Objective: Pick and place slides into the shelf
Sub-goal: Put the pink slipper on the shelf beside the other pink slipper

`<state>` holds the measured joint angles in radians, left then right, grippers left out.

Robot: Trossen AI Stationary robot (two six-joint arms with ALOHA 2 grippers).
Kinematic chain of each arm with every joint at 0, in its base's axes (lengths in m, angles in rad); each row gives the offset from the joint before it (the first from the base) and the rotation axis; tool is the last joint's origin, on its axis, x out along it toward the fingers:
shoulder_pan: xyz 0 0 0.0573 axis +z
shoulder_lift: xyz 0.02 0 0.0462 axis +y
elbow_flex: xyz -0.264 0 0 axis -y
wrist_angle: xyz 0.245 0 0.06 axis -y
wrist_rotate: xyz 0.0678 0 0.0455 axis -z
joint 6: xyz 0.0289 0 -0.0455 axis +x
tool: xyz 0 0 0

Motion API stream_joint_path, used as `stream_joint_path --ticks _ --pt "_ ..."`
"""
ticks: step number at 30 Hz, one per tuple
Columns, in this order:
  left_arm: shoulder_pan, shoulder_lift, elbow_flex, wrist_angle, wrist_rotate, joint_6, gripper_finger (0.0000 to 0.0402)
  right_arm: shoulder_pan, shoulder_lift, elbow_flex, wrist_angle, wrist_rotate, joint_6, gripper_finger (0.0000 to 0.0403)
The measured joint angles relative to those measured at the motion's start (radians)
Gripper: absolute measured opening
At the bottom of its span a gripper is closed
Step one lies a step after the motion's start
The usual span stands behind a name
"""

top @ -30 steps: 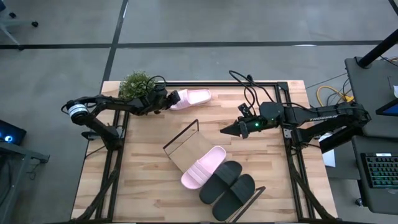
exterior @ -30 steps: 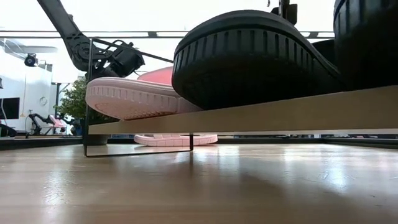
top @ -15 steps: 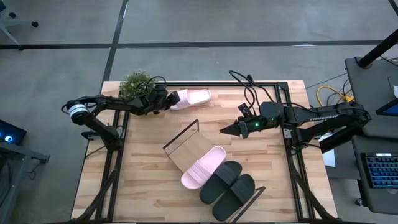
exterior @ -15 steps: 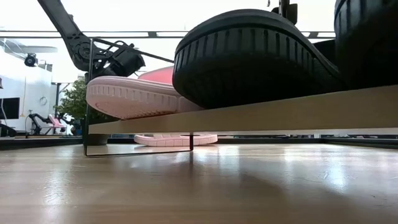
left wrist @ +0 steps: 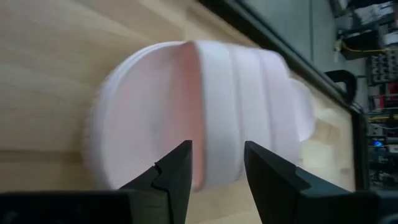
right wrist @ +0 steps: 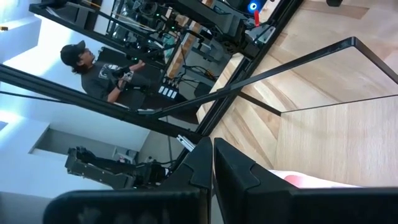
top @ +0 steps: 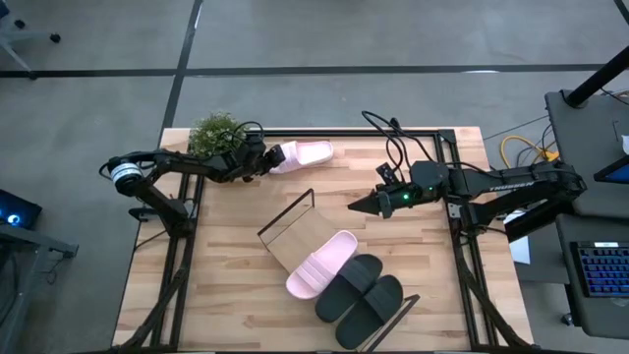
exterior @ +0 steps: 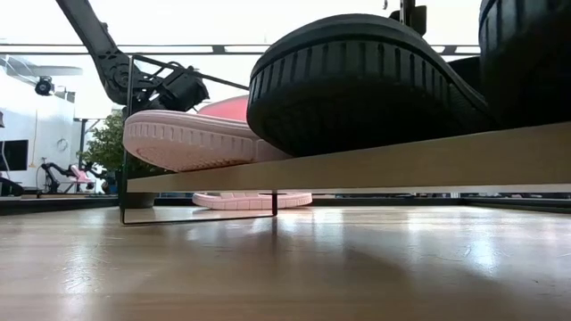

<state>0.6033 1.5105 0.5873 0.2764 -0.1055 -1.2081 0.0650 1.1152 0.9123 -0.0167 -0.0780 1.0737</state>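
Pink slide [top: 320, 265] and black pair [top: 362, 294] on tilted shelf [top: 291, 236], second pink slide [top: 303, 155] on table

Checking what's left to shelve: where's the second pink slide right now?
High view: the loose pink slide lies at the table's far edge, left of centre, beside the plant, with the left gripper at its near end, not on the shelf.

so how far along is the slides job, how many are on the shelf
Done: three slides lie on the shelf, one pink slide and the black pair.

In hand: the left claw is at the last pink slide near the table's far edge, fingers either side of its strap; a firm grip cannot be told.

Left: carrying that slide to the shelf. The right claw waits shut above the table.
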Motion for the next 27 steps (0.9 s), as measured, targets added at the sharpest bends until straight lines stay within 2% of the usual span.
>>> stream_joint_path --ticks 10,18,21,24,27 --pt "0.002 0.069 0.005 0.099 0.054 0.000 0.0130 0.000 0.000 0.000 0.000 0.000 0.000 0.0009" --pt "0.002 0.133 0.006 0.320 0.078 -0.024 0.0130 0.000 0.000 0.000 0.000 0.000 0.000 0.0009" --pt "0.002 0.138 0.007 0.345 0.075 -0.042 0.0129 0.000 0.000 0.000 0.000 0.000 0.000 0.0009" --pt "0.002 0.138 0.008 0.343 0.074 -0.039 0.0115 0.000 0.000 0.000 0.000 0.000 0.000 0.0009" --pt "0.002 0.138 0.008 0.343 0.074 -0.038 0.0076 0.000 0.000 0.000 0.000 0.000 0.000 0.0009"
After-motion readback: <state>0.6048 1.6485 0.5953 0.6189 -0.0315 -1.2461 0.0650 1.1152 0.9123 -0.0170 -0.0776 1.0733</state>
